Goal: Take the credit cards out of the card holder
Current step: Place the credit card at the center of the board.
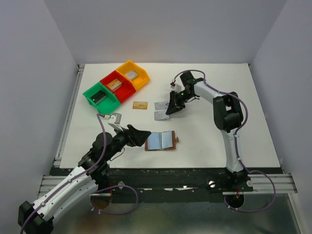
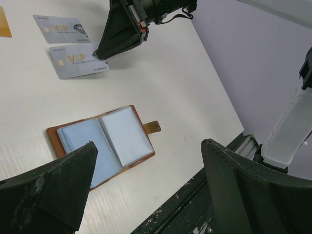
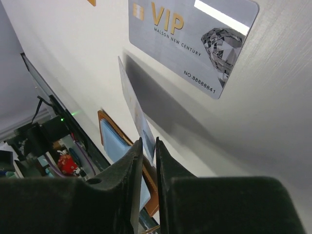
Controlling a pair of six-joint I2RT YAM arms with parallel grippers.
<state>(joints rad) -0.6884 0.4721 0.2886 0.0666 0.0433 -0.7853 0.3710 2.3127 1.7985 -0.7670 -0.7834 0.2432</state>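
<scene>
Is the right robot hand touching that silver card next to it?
Touching. The right wrist view shows the right gripper with its two fingers slightly open around the edge of the silver card.

Leather card holder [image 2: 102,144], glossy silvery credit cards [image 2: 78,61].

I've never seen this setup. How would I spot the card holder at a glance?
On the white table, look toward the near edge, just ahead of the left pincer. The card holder lies open there like a small book. Unlike the single thin cards farther back, it has a brown border, light-blue inner faces and a snap tab.
</scene>
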